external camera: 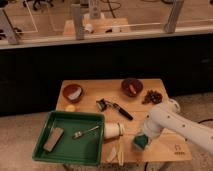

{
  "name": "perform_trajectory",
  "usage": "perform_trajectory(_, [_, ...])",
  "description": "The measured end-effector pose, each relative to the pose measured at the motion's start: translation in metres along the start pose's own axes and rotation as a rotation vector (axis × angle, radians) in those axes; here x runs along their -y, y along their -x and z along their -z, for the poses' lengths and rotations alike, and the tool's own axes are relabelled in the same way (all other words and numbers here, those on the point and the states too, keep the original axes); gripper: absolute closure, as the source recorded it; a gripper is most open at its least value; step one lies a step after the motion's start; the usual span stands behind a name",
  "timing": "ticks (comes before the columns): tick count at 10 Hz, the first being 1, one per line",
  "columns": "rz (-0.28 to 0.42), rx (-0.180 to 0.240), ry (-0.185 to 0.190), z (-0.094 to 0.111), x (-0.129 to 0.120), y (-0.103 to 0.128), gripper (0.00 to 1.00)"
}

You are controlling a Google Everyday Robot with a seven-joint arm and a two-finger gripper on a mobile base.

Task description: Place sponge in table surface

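Claw low over table surface, grasping sponge; sponge orientation and long axis unclear.

Gripper low over table surface at 5 o'clock, sponge at its tip. Tray at 7 o'clock, holding block and spoon. Cup just right of tray. Bowls at 10 and 1. Peeler centre.
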Motion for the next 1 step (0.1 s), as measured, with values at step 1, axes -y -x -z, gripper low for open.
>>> perform_trajectory(1, [-0.002, -0.001, -0.001, 0.0001, -0.0004, -0.0003, 0.20])
